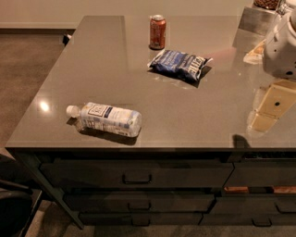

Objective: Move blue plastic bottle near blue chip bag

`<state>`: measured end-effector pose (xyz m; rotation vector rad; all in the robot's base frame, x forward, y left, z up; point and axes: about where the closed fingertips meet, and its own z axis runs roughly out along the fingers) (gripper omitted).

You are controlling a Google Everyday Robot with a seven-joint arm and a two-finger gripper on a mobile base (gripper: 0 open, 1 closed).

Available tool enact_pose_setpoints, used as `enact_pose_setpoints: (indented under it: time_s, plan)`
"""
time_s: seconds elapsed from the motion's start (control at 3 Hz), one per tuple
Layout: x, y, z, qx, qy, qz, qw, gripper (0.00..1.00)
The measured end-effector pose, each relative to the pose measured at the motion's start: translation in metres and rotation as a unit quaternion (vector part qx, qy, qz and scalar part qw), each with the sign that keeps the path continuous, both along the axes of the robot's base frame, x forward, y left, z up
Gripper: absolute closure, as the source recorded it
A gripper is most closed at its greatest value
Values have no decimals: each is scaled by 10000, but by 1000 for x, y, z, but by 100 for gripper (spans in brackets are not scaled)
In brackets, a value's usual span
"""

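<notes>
The blue plastic bottle (107, 119) lies on its side near the front left of the grey counter (106, 60), with its white cap pointing left. The blue chip bag (179, 65) lies flat at the middle back of the counter, well apart from the bottle. My gripper (270, 111) hangs over the right side of the counter under the white arm housing (280, 46). It is far to the right of the bottle and holds nothing.
An orange-red soda can (157, 31) stands upright just behind the chip bag. Some items sit at the far right back corner (259, 9). Drawers (136, 175) run along the counter front. A dark chair edge (11, 203) shows at the lower left.
</notes>
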<state>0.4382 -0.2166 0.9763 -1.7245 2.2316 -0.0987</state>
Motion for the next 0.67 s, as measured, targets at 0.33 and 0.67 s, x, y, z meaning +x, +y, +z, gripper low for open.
enact_pose_setpoints:
  time_s: [0.33,0.67]
  plan:
    - [0,0,0,0,-1,0,10000,0]
    - [6,8,-2,77,115,98,9999,0]
